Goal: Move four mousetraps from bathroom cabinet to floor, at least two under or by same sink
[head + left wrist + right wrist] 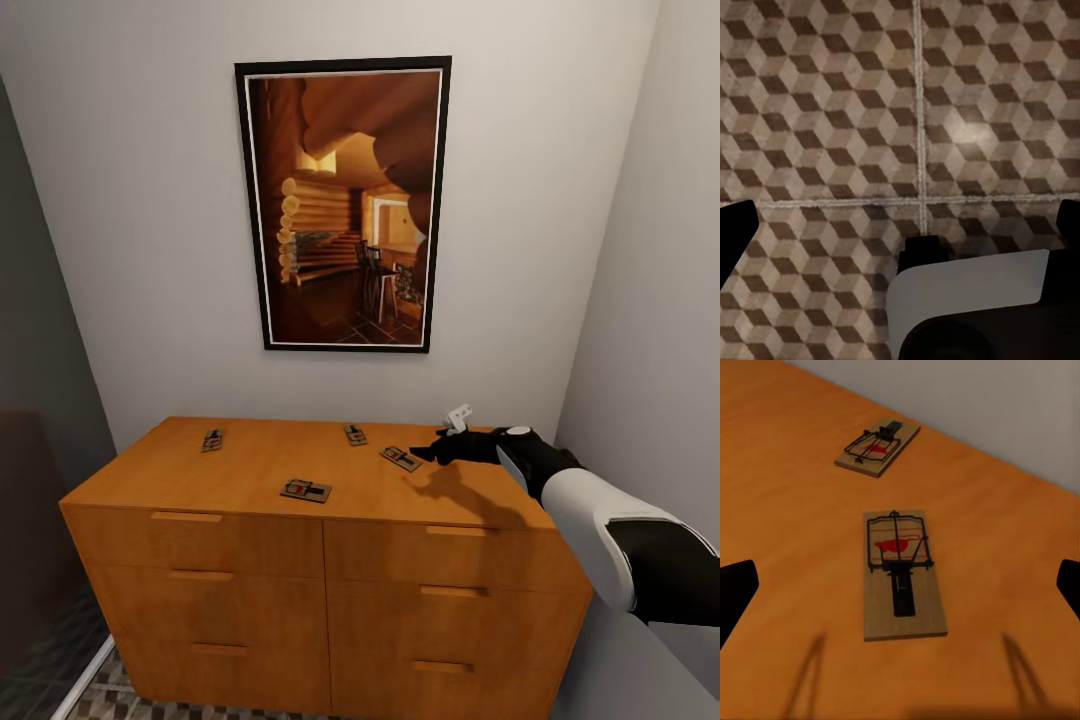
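The right arm [610, 530] has a glossy white shell forearm between black sections, with a small white cap on its black wrist. The right gripper [440, 452] is black; at its one o'clock sits a small white block.

Cabinet [320, 560] base cut off by bottom edge.

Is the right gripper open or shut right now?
Open. The right gripper has fingertips spread wide at both edges, with the nearest mousetrap lying untouched on the cabinet.
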Robot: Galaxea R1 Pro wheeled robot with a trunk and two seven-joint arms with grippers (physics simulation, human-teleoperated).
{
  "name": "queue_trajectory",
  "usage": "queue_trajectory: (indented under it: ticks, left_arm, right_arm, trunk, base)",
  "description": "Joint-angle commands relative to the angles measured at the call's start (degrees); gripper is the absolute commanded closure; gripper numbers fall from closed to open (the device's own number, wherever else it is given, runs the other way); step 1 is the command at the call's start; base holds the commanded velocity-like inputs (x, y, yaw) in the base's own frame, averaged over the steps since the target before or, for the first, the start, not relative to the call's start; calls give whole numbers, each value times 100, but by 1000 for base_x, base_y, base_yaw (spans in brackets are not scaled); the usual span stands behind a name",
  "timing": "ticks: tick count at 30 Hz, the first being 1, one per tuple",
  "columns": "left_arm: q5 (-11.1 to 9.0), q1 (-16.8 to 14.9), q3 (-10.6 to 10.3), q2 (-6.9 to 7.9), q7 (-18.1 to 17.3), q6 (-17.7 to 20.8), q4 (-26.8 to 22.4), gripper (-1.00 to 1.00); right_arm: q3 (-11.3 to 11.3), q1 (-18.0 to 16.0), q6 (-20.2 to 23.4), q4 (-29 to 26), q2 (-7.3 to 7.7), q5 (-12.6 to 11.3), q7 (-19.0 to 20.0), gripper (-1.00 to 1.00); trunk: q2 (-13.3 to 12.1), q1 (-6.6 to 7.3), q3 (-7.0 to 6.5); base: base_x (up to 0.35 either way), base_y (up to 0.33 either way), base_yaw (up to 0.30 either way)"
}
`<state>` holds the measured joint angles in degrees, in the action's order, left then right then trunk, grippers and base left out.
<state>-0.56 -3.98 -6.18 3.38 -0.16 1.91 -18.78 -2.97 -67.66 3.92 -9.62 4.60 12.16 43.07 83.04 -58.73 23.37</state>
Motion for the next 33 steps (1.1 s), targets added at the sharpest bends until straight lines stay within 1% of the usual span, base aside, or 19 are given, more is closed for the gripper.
queue_trajectory:
  ticks: [1,14,25,33]
  left_arm:
    - [-6,-1,-28,5,-2,20,-2,-100]
    - [-6,-3,-24,5,-9,20,65,-100]
    - [-1,1,-29,5,-10,20,68,-100]
    - [0,-1,-32,5,-10,20,68,-100]
  right_arm:
    - [-28,-2,42,-3,1,-21,13,-100]
    - [-28,-2,49,13,-1,-14,-15,-100]
    - [-35,-4,89,13,-9,-9,-563,-100]
    - [-36,-3,104,6,-3,1,-646,-100]
  trunk:
    - [4,0,7]
    - [4,0,7]
    - [4,0,7]
    - [4,0,7]
  base:
    - [0,0,0]
    - [0,0,0]
    - [0,0,0]
    - [0,0,0]
